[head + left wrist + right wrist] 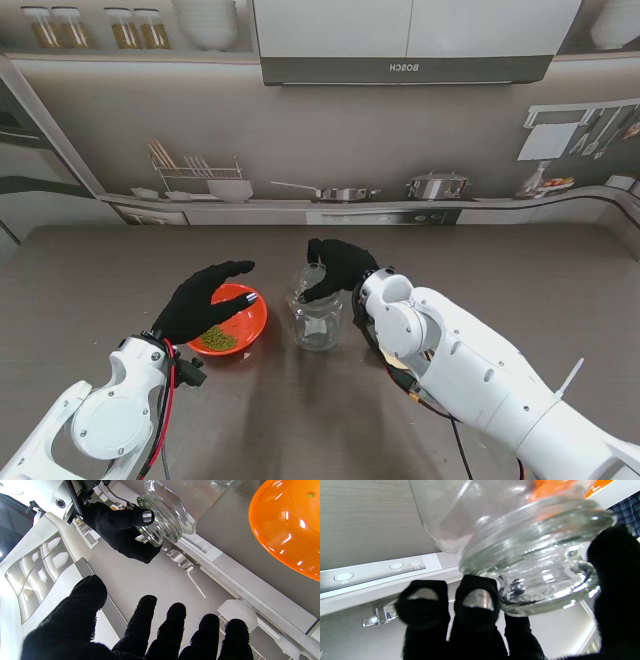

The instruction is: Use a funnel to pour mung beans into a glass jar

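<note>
A clear glass jar (318, 328) stands upright at the table's middle with a clear glass lid (305, 282) in its mouth. My right hand (342, 265), in a black glove, is shut on the lid (545, 592), with its fingers (475, 610) on one side of the rim and the thumb on the other. The jar (460, 512) looks empty. To its left sits an orange bowl (255, 318) holding mung beans (217, 340). My left hand (205, 300) hovers open over the bowl's near left side, fingers (150, 630) spread and holding nothing. The bowl (287, 525) fills one corner of the left wrist view.
The grey wood-grain table (500, 270) runs out to either side of the jar and bowl. A printed kitchen backdrop (330, 130) stands along its far edge.
</note>
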Available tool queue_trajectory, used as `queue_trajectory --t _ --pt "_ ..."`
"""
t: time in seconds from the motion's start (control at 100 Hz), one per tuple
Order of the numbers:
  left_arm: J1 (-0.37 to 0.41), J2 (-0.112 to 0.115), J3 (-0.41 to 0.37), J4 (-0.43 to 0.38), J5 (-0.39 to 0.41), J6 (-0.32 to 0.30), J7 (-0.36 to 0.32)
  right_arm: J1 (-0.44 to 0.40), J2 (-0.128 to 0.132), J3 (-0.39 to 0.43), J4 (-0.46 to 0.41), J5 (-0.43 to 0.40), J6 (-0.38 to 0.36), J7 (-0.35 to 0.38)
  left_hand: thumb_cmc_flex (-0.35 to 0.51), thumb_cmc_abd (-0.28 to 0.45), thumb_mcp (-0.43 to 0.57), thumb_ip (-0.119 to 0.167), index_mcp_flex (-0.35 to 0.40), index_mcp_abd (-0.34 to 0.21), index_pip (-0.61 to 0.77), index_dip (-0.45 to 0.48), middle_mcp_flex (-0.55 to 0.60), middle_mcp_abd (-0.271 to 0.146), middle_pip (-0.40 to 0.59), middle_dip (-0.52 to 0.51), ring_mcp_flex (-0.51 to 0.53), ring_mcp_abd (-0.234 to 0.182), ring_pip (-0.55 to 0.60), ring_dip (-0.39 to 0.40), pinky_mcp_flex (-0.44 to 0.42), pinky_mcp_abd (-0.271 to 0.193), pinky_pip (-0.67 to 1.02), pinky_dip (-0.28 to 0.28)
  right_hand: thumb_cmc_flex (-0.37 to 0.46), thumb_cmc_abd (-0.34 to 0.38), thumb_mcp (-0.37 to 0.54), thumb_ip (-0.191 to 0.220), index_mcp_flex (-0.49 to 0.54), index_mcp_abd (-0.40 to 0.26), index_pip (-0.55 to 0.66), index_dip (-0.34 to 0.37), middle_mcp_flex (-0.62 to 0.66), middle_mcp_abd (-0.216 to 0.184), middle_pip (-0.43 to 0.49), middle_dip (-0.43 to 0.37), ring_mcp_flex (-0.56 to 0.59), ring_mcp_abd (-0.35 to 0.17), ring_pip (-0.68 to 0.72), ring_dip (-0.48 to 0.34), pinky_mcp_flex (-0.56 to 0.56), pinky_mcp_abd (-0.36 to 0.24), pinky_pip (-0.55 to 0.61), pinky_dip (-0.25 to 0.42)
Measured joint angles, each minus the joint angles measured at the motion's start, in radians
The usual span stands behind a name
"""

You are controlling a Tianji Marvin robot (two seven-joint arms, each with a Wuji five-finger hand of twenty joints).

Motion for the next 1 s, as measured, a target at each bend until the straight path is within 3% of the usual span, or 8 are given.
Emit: queue_trajectory --t 0.09,0.12,0.13,0.61,1.0 --pt "0.000 0.000 0.000 0.000 -0.001 0.000 0.000 -0.007 0.000 0.008 -0.014 0.000 0.007 -0.002 0.000 0.000 0.000 0.000 0.000 0.000 0.000 0.000 0.000 0.000 0.000 0.000 0.000 0.000 0.000 0.000 0.000 0.000 0.000 0.000 0.024 -0.005 0.000 -0.013 0.000 0.021 -0.001 -0.005 0.004 0.001 0.001 0.009 0.000 -0.011 0.000 0.002 -0.001 -0.003 0.000 0.000" --pt "0.000 0.000 -0.001 0.000 -0.001 0.000 0.000 -0.009 0.000 0.010 -0.018 0.001 0.008 -0.003 0.000 0.000 0.000 0.000 0.000 0.000 0.000 0.000 0.000 0.000 0.000 0.000 0.000 0.000 0.000 0.000 0.000 0.000 0.000 0.000 0.058 -0.008 0.000 -0.022 -0.001 0.046 -0.011 -0.008 0.059 -0.062 0.144 0.082 0.001 -0.014 0.001 0.003 -0.001 -0.009 -0.001 0.000" --pt "0.000 0.000 -0.001 0.000 -0.001 0.000 0.000 -0.009 0.000 0.010 -0.020 0.001 0.008 -0.003 0.000 0.000 0.000 0.000 0.000 0.000 0.000 0.000 0.000 0.000 0.000 0.000 0.000 0.000 0.000 0.000 0.000 0.000 0.000 0.000 0.072 -0.011 0.000 -0.023 -0.003 0.049 -0.013 -0.008 0.095 -0.102 0.195 0.092 0.001 -0.009 0.002 0.003 -0.001 -0.010 -0.001 0.000" --pt "0.000 0.000 -0.001 -0.001 -0.005 0.005 -0.005 -0.020 -0.001 0.052 -0.078 0.010 0.037 0.025 0.000 0.000 0.000 0.000 0.000 0.000 0.000 0.000 0.000 0.000 0.000 0.000 0.000 0.000 0.000 0.000 0.000 0.000 0.000 0.000 0.077 -0.016 0.000 -0.024 -0.004 0.054 -0.014 -0.008 0.107 -0.098 0.194 0.096 0.001 -0.002 0.009 0.003 -0.002 -0.012 -0.001 0.000" --pt "-0.002 0.001 0.002 -0.001 -0.009 0.011 -0.013 -0.155 0.046 0.289 -0.284 -0.051 0.086 0.159 0.000 0.000 0.000 0.000 0.000 0.000 0.000 0.000 0.000 0.000 0.000 0.000 0.000 0.001 0.000 0.000 0.000 0.000 0.000 0.000 0.077 -0.016 0.000 -0.024 -0.004 0.054 -0.014 -0.008 0.114 -0.098 0.194 0.096 0.001 -0.001 0.009 0.003 -0.002 -0.012 -0.010 0.000"
